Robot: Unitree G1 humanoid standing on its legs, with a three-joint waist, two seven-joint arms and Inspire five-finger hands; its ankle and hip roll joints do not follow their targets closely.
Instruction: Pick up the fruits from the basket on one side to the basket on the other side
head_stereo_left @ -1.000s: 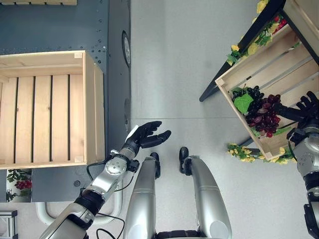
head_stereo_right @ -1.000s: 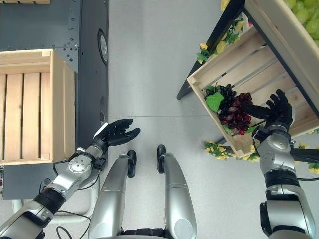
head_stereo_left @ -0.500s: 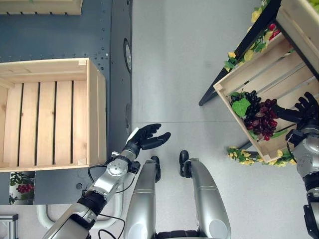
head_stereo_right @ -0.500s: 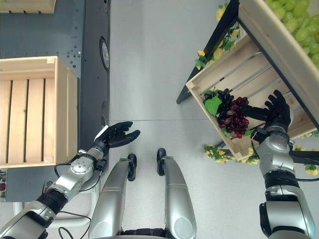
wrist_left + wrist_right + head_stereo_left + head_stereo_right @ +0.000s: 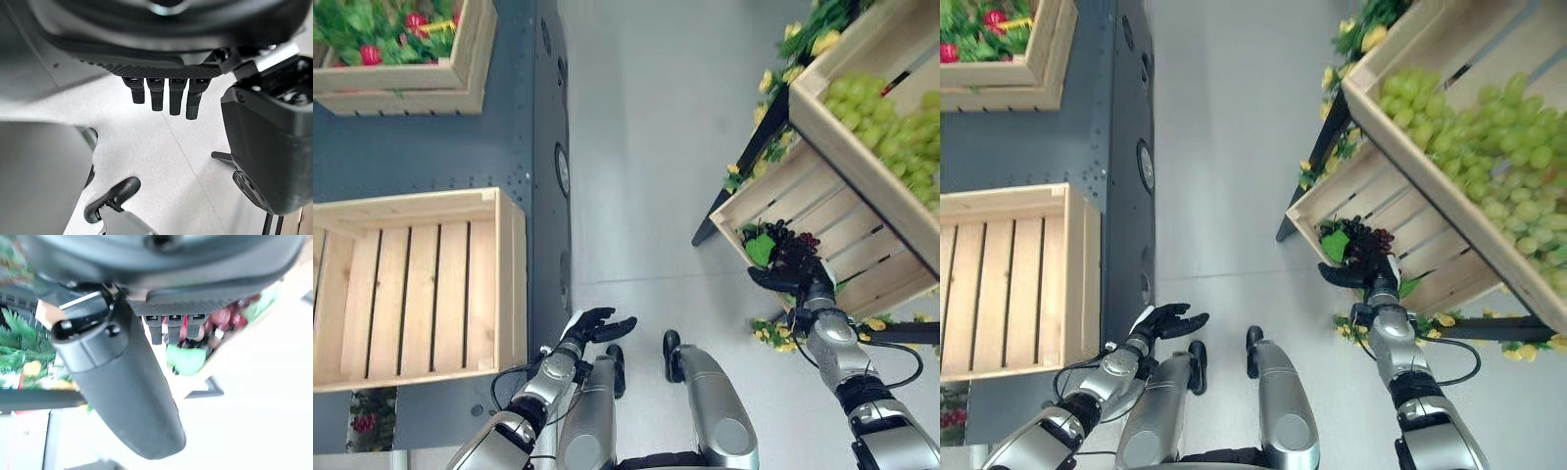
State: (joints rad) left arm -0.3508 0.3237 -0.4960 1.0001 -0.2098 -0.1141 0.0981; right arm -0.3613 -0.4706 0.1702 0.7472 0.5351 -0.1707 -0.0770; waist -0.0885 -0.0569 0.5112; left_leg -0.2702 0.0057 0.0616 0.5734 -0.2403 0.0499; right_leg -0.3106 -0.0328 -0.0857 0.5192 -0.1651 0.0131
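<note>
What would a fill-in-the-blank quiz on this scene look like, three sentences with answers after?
1. The right robot hand reaches to the bunch of dark ____ in the lower crate of the slanted stand.
2. The crate above it is filled with grapes of the colour ____.
3. The left robot hand is open above the floor, beside a wooden crate that holds ____.

Missing words: grapes; green; nothing

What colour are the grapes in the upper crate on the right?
The grapes are pale green; they show best in the right eye view.
</note>
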